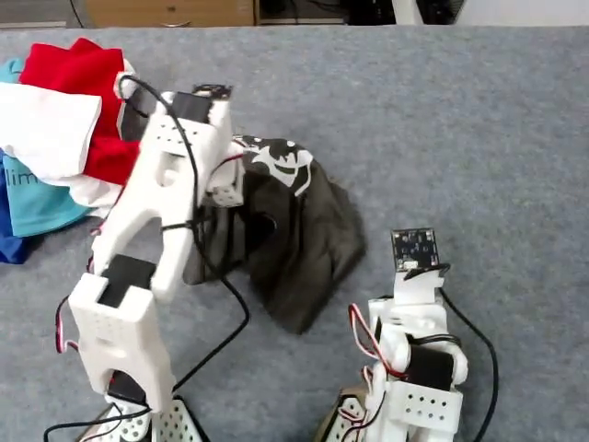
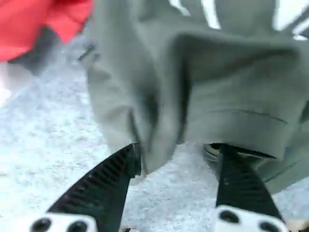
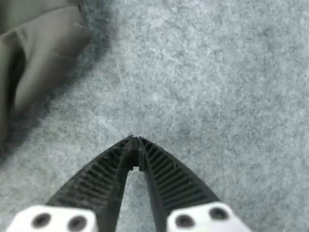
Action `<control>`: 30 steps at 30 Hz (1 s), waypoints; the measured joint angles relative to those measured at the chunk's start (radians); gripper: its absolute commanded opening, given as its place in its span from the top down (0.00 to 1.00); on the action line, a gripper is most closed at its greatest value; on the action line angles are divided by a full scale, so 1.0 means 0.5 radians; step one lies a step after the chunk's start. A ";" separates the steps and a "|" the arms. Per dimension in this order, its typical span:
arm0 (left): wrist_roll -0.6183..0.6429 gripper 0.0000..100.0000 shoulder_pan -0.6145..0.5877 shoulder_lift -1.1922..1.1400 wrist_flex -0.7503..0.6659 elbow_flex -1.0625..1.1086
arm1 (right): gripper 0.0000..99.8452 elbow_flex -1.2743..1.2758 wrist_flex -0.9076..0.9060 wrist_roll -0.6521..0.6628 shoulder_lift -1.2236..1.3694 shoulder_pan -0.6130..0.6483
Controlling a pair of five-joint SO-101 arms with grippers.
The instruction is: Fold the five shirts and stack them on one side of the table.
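Note:
A dark olive shirt (image 1: pixel 308 244) with a white skull print lies crumpled in the middle of the grey table (image 1: pixel 479 138). My left gripper (image 2: pixel 178 154) is open at its left edge, and a fold of the shirt (image 2: pixel 217 96) hangs between the spread fingers. Under the white wrist of the left arm, that gripper (image 1: pixel 225 189) is mostly covered. My right gripper (image 3: pixel 135 142) is shut on nothing, just over bare table to the right of the shirt (image 3: pixel 34 53). A red shirt (image 1: pixel 83 83), a white one (image 1: pixel 46 129), a teal one (image 1: pixel 37 198) and a blue one (image 1: pixel 7 241) are heaped at the far left.
The right arm (image 1: pixel 414 350) stands near the front edge. Black cables (image 1: pixel 225 304) trail from the left arm across the table in front of the dark shirt. The red shirt (image 2: pixel 38 19) lies to the left of the left gripper. Bare table stretches to the right and back.

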State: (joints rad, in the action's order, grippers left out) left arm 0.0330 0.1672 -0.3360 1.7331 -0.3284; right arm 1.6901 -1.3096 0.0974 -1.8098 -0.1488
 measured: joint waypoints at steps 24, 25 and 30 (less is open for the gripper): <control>-0.160 0.76 -0.175 1.378 -1.126 1.995 | 0.99 0.000 0.000 0.000 0.000 0.000; -0.160 0.76 -0.181 1.384 -1.224 2.056 | 0.99 0.000 0.000 0.000 0.000 0.000; -0.160 0.77 -0.184 1.286 -1.522 2.133 | 0.99 0.000 0.000 0.000 0.000 0.000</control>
State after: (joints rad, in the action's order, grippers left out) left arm -0.0468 0.0752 0.3069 0.9720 0.7380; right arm 1.6901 -1.3096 0.0974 -1.8098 -0.1488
